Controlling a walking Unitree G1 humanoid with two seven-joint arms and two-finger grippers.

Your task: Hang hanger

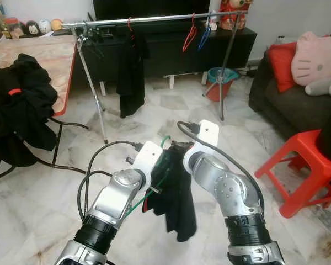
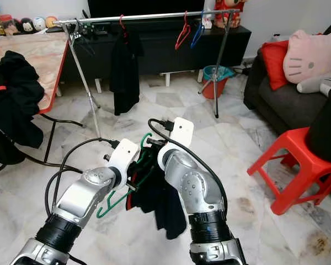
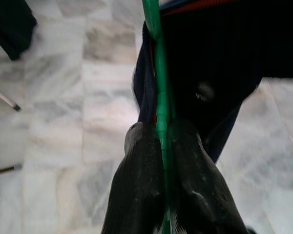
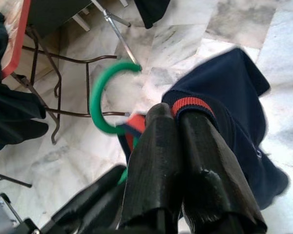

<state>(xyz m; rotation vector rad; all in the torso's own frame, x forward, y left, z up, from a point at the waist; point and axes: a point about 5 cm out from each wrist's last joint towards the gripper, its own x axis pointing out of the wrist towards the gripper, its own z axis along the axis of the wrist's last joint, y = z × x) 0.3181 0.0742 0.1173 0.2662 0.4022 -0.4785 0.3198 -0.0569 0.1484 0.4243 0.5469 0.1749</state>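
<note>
A: Where's the hanger [image 2: 118,200]?
B: Lower centre, shirt [image 1: 175,193] on it. Left gripper [image 3: 162,161] clamps its green wire; right gripper [image 4: 178,127] pinches the collar, probably steadying it. The rail [image 1: 154,19] runs far across the top.

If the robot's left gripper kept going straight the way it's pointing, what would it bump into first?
Probably the dark garment. The left gripper is shut on the green hanger, and in the left wrist view the garment hangs on that hanger just past the fingertips. Beyond it lies the marble floor, though depth is hard to judge.
</note>
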